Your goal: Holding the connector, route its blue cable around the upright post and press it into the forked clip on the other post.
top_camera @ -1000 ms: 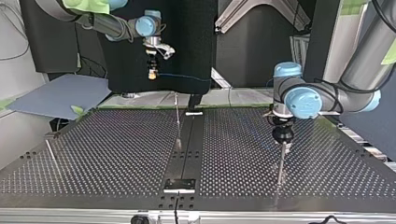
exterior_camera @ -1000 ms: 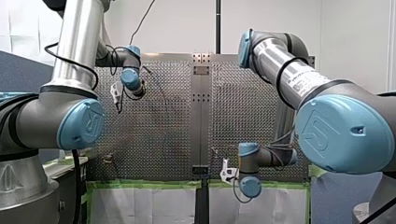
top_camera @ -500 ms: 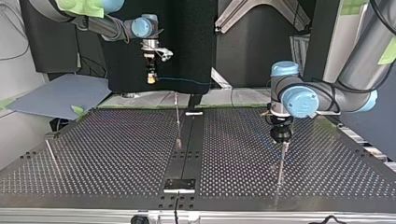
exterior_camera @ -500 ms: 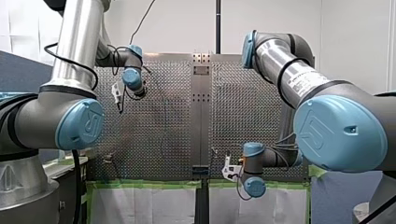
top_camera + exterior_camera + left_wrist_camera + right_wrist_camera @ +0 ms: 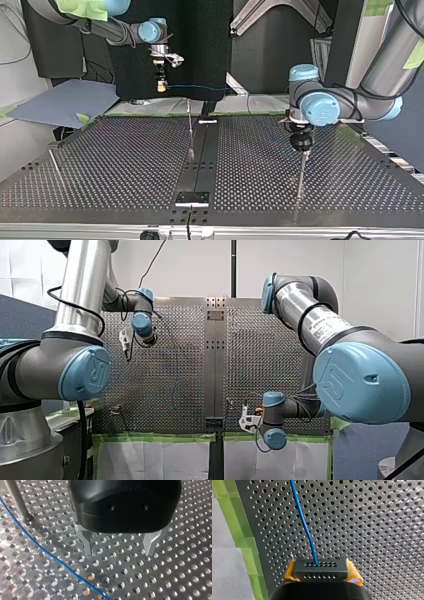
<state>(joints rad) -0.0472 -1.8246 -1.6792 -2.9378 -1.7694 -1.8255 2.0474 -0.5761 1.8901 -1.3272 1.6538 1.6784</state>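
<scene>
My right gripper (image 5: 320, 573) is shut, its yellow pads clamping a black connector (image 5: 320, 567). A blue cable (image 5: 304, 522) runs out of the connector, away over the perforated plate. In the top view that gripper (image 5: 161, 86) hangs high at the back left, and the cable (image 5: 197, 86) stretches level toward the view's right. My left gripper (image 5: 118, 551) is open with nothing between its metal fingers (image 5: 86, 543), close over the plate. The cable (image 5: 50, 555) lies beside it, past a thin post (image 5: 15, 498). In the top view it (image 5: 301, 145) hovers over an upright post (image 5: 300, 175).
Another thin post (image 5: 190, 130) stands at the table's (image 5: 110, 165) middle, and a leaning rod (image 5: 54, 162) sits near the top view's left edge. Green tape (image 5: 244, 542) lines the plate's edge beneath my right gripper. A grey sheet (image 5: 65, 102) lies beyond the table.
My right arm has carried the connector a little toward the front view's right, and the cable now hangs straighter. My left gripper has barely shifted above its post.
</scene>
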